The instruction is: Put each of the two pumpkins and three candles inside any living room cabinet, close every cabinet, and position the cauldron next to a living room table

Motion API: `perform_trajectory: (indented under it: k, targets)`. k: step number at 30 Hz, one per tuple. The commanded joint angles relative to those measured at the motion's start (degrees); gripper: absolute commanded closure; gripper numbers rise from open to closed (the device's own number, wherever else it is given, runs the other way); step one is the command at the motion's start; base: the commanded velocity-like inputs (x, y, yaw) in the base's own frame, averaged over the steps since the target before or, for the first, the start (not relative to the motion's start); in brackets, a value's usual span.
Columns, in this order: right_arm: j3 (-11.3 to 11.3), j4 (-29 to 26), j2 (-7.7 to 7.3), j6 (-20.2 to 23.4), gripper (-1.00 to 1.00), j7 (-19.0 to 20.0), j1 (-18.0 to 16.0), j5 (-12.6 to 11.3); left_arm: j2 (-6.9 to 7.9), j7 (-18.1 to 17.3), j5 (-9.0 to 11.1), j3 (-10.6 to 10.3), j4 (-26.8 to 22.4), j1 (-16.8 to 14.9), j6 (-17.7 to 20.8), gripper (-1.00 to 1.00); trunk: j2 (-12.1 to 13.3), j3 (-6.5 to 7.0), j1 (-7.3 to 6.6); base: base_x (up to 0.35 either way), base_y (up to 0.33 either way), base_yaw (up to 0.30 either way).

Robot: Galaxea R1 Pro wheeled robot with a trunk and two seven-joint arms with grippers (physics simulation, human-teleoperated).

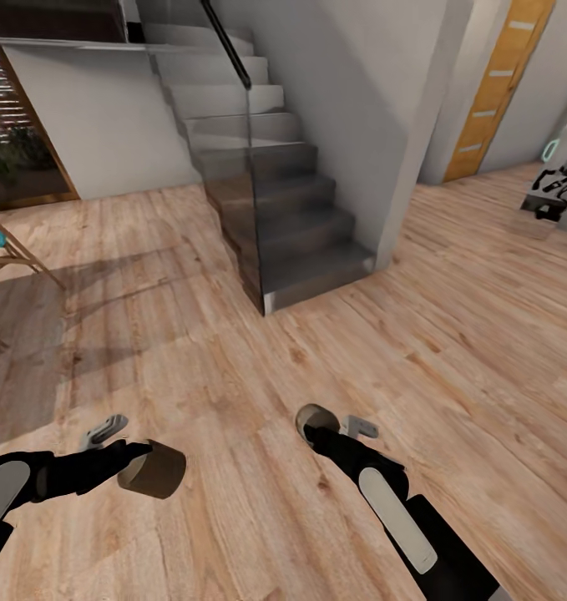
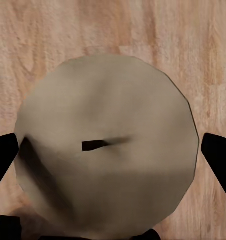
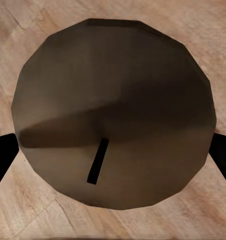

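Observation:
I hold one candle in each gripper above a wooden floor. In the head view my left gripper (image 1: 143, 464) is shut on a squat candle (image 1: 158, 472) with dark brown sides. The left wrist view looks onto that candle's pale beige top (image 2: 108, 155) and its short dark wick, with a black finger (image 2: 3, 159) on either side. My right gripper (image 1: 318, 427) is shut on a second candle (image 1: 314, 415). In the right wrist view that candle's top (image 3: 113, 120) looks dark brown and shaded between the black fingers (image 3: 224, 156). Pumpkins, cabinet, cauldron and table are out of view.
A grey staircase (image 1: 283, 225) with a glass balustrade and dark handrail rises straight ahead. A wooden door (image 1: 496, 83) stands at the far right, with a black-and-white machine (image 1: 559, 188) on the floor near it. A wooden chair frame with a teal seat (image 1: 3, 246) is at the left.

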Motion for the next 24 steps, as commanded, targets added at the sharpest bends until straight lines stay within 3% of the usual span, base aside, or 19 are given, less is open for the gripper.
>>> perform_trajectory:
  k: [1, 24]
  targets:
    - [0.11, -0.09, -0.03, 0.00, 1.00, -0.50, -0.05, -0.41, 0.01, 0.59, 0.82, 0.01, -0.04, -0.06, 0.08, 1.00, -0.02, -0.04, -0.01, 0.000, 0.000, 0.288]
    - [0.11, -0.06, 0.09, 0.00, 1.00, -0.50, -0.05, -0.41, 0.02, 0.59, 0.82, 0.01, -0.04, -0.06, 0.09, 1.00, -0.02, -0.04, -0.01, 0.000, 0.000, 0.288]
